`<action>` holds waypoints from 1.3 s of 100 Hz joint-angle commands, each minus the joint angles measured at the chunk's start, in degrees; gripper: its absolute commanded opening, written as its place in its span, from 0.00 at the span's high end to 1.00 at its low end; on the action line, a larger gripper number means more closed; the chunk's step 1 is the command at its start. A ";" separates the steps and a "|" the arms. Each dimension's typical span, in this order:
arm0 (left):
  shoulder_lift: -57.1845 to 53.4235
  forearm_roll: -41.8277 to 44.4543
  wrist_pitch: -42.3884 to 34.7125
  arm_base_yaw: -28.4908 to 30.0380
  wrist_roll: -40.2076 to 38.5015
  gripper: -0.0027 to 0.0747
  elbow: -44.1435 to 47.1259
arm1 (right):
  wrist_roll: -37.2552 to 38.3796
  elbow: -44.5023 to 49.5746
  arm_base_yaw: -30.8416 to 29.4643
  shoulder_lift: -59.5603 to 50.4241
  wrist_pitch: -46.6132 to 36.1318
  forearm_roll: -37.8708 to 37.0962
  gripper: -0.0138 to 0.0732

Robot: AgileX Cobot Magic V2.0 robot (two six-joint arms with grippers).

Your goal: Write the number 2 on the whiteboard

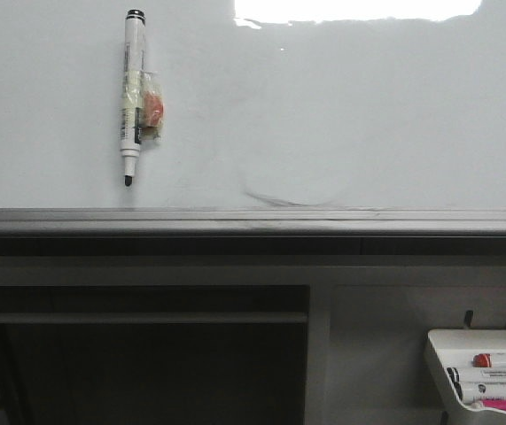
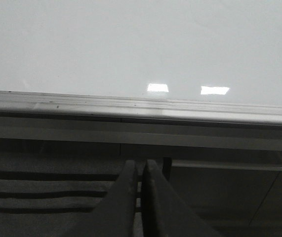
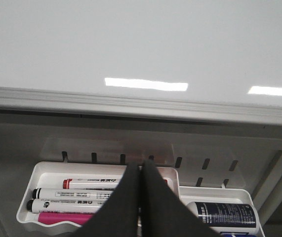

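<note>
The whiteboard [image 1: 341,115] fills the upper front view, glossy white with a grey metal lower rim [image 1: 253,220]. No number 2 shows on it; only a faint grey curved smudge [image 1: 288,197] sits near the rim. A black-capped white marker [image 1: 132,93] with a taped magnet hangs upright on the board, tip down, at the upper left. Neither gripper shows in the front view. My left gripper [image 2: 140,165] is shut and empty, below the board's rim [image 2: 141,106]. My right gripper [image 3: 141,167] is shut and empty, over the marker tray [image 3: 47,173].
A small white tray [image 1: 465,341] at the lower right holds a red-capped, two black-capped and a pink marker [image 3: 61,217]. A second tray beside it holds a dark blue bottle [image 3: 224,215]. A dark recess with a grey bar [image 1: 146,317] lies under the board.
</note>
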 commanded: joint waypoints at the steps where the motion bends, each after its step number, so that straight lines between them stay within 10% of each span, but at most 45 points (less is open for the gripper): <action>1: -1.50 -0.02 -2.80 -0.45 -0.22 0.99 1.57 | -0.21 1.30 -0.27 -1.31 -2.02 -1.08 0.90; 64: -1.50 1.76 -6.47 -0.45 -0.22 0.99 1.57 | -0.21 1.30 -0.27 -1.31 -3.25 -1.20 0.90; 107: -1.50 0.38 -28.58 -0.45 -0.22 0.99 1.57 | -0.21 1.30 -0.27 -1.31 -39.70 -1.20 0.90; 130: -1.50 -2.80 -29.18 -0.45 -0.84 0.99 1.47 | 0.90 0.19 -0.27 -1.31 -30.66 0.99 0.90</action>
